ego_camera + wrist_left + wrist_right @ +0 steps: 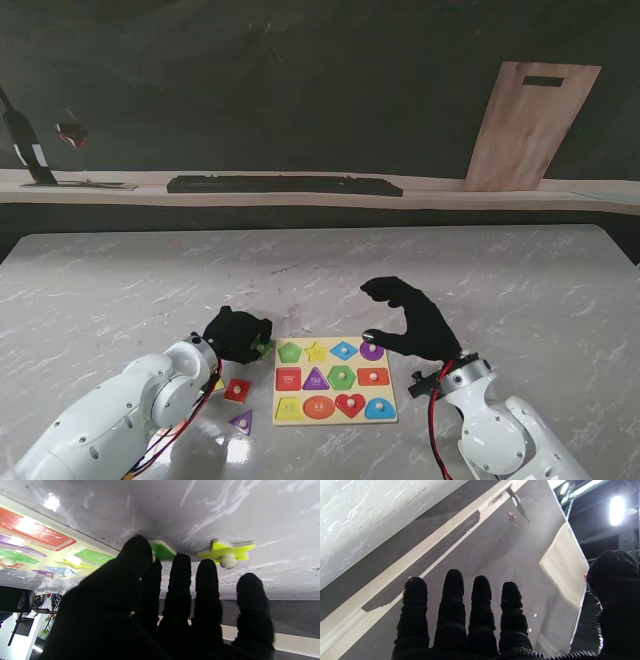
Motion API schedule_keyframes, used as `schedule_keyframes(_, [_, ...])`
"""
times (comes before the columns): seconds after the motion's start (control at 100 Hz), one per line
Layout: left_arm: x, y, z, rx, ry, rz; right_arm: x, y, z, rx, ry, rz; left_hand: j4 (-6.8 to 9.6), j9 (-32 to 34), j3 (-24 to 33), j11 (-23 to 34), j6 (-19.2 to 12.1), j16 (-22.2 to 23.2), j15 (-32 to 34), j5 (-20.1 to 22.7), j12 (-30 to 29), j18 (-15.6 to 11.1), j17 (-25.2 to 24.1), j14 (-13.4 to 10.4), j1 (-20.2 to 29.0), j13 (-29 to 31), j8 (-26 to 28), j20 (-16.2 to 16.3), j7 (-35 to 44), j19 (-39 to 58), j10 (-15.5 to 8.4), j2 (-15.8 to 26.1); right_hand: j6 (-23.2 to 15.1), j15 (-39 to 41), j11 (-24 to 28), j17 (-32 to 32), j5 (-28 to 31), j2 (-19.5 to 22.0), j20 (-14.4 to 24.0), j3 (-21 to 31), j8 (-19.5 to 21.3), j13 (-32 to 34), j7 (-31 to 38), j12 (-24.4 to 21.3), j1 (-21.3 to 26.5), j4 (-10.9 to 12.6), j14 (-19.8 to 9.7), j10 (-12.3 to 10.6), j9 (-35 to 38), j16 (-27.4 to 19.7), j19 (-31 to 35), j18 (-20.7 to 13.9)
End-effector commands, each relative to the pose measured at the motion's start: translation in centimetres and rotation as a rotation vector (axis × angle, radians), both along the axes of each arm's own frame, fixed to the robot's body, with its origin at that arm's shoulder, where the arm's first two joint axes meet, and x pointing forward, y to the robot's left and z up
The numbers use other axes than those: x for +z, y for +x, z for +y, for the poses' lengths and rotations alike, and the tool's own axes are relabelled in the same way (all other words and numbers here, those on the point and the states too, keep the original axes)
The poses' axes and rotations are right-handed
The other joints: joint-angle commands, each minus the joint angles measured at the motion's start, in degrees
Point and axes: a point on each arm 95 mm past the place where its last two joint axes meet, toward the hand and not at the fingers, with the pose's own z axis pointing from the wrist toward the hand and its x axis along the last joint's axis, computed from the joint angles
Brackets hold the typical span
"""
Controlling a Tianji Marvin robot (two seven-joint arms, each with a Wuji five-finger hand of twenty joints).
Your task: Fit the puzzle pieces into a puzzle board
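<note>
Reaching: L hand (pixel 237 334) on green piece (pixel 161 551).

1. No text, label, brand or number can be read anywhere.
2. The puzzle board (pixel 335 393) has small dark marks on its coloured shapes, too small and blurred to make out.
</note>
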Motion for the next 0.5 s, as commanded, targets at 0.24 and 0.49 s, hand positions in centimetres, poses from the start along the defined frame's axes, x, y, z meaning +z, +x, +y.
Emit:
schedule_keyframes(0.24, [-0.28, 0.08, -0.19, 0.003, -0.002, 0.006, -0.18, -0.10, 0.31, 0.004, -0.001, 0.007, -2.18, 8.60, -0.67, -7.22, -2.44, -1.32, 2.92, 4.05, 3.86, -13.86, 2.06, -2.48, 5.06, 4.35, -1.63, 1.77, 4.63, 3.17, -0.93, 1.36, -1.77, 0.20, -0.99, -0.90, 1.07, 0.61, 1.07, -1.07, 0.65, 1.16, -1.20, 0.03, -0.86, 0.43, -0.75, -1.03, 0.86, 1.14, 0.62, 0.62])
schedule_keyframes(0.49, [-0.48, 0.02, -0.33, -0.006, 0.017, 0.053, -0.10, -0.11, 0.27, -0.005, -0.002, -0.001, -2.01, 7.84, -2.09, -5.94, 0.05, -1.46, 2.84, 5.22, 2.75, -12.65, 1.70, -1.43, 4.80, 4.26, -2.61, 1.82, 3.71, 2.83, 1.11, 3.27, -2.11, 0.40, -0.89, -0.86, 1.53, 0.74, 1.28, -1.06, 0.82, 1.35, -1.04, 0.08, -0.95, 0.41, -0.74, -0.86, 1.03, 1.27, 0.64, 0.65])
